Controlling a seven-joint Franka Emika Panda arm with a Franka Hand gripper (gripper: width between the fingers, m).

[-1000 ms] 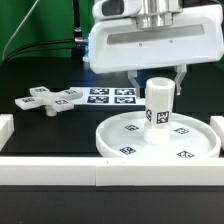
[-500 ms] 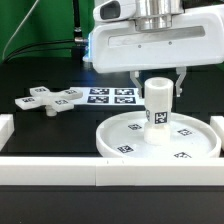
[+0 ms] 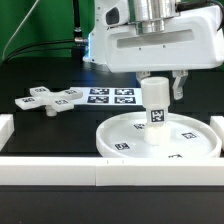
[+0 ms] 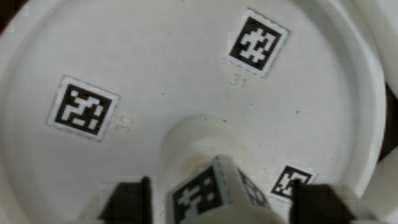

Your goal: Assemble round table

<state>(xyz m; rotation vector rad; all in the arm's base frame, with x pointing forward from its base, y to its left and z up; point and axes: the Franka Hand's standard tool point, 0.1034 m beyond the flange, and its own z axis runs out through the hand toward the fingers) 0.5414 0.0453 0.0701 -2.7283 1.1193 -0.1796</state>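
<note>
The large rimmed round disc [image 3: 203, 143] lies flat on the table at the exterior view's right, tags facing up. The short thick cylinder leg [image 3: 153, 108] stands upright on its middle. My gripper [image 3: 157, 90] hangs straight above, with one finger on each side of the leg's upper part. In the wrist view the disc [image 4: 160, 60] fills the frame. The tagged leg [image 4: 222, 185] sits between my dark fingertips [image 4: 128, 200], with a narrow gap on each side, so my gripper [image 4: 222, 205] is open around it. The cross-shaped base [image 3: 50, 99] lies apart at the exterior view's left.
The marker board [image 3: 110, 96] lies flat behind the disc, between it and the cross-shaped base. A long white border bar [image 3: 60, 172] runs along the front, close to the disc's rim. Another bar [image 3: 5, 126] stands at the exterior view's left edge.
The leg's top has shifted slightly to the exterior view's left, and the disc has turned. My gripper stays around the leg, turned noticeably.
</note>
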